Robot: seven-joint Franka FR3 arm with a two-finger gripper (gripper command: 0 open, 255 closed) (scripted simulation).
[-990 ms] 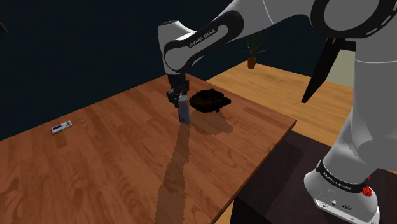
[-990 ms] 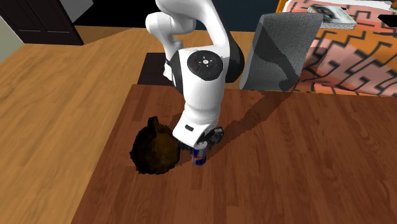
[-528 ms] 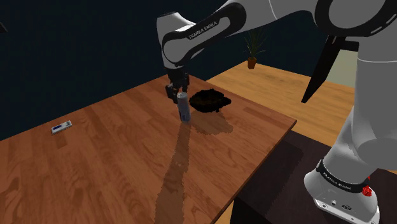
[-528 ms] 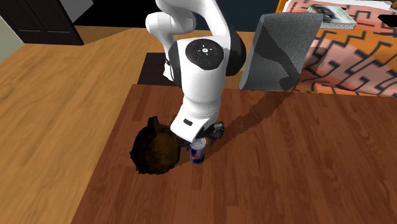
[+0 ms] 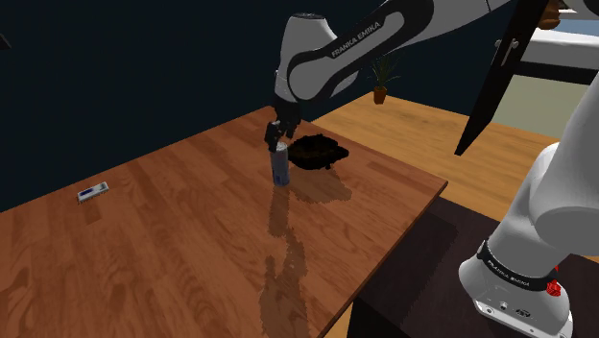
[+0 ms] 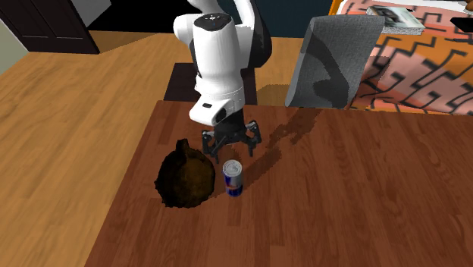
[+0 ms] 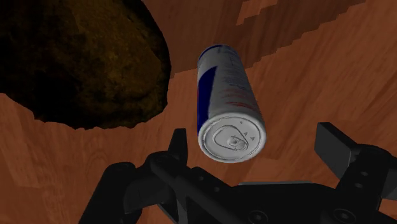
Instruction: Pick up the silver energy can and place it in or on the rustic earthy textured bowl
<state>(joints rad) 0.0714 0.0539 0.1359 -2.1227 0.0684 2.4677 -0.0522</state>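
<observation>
1. The silver-and-blue can (image 5: 279, 168) stood upright on the wooden table (image 5: 182, 250). Nothing gripped it, and its silver lid with the pull tab faced upward.
2. The black gripper (image 6: 230, 142) hung above the can, clear of the lid. In the second exterior view a gap showed between the fingertips and the can's top.
3. The jaws were spread wide. In the wrist view the two fingers (image 7: 179, 141) stood to either side of the can's lid, much farther apart than the can was broad, and touched nothing.
4. In that view the lid sat nearer one finger than the other rather than midway between them.
5. The dark brown, rough-surfaced bowl (image 6: 184, 178) rested on the table just beside the can. It was on the can's left in the second exterior view and on its right in the shoulder view.
6. A narrow strip of table showed between the can and the bowl's rim in the wrist view, so the two were near but apart.
7. The white arm (image 6: 216, 68) rose from above the can and bent back beyond it toward the table's far edge in the second exterior view.
8. A small flat pale device (image 5: 92, 192) lay on the table well apart from the can, toward the shoulder view's left.
9. A potted plant (image 5: 381, 79) stood on the floor far beyond the can, past the bowl.
10. A grey slab (image 6: 333, 64) leaned well behind the can in the second exterior view.
</observation>
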